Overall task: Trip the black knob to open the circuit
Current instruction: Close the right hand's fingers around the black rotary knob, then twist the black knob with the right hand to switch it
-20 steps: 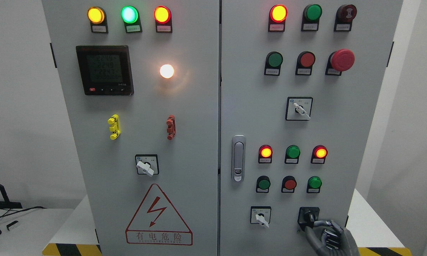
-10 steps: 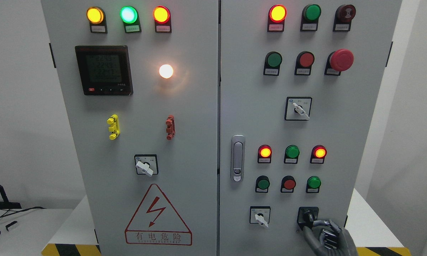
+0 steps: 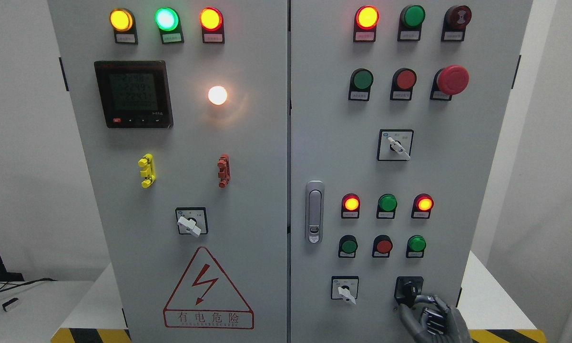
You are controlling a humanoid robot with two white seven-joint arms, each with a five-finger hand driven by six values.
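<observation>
Head view: the grey control cabinet (image 3: 248, 228) stands square to the camera, its two doors closed. The black knob (image 3: 408, 289) sits at the lower right corner of the right-hand door, on a black square plate, just beside the white-handled selector switch (image 3: 345, 290) to its left. The right hand (image 3: 431, 319) enters from the bottom edge on the right and is raised to the knob from below and to the right. Its fingers (image 3: 422, 299) are curled, and the uppermost fingertip meets the knob's lower right edge. Whether the grip is fully closed around the knob cannot be told, since the palm side faces away; contact looks like a light pinch, not a firm wrap. The low approach leaves the knob's face visible and gives the wrist room to rotate. The red indicator lamp (image 3: 351, 203) above is lit, so I judge the circuit not yet tripped. The left arm is not seen.
</observation>
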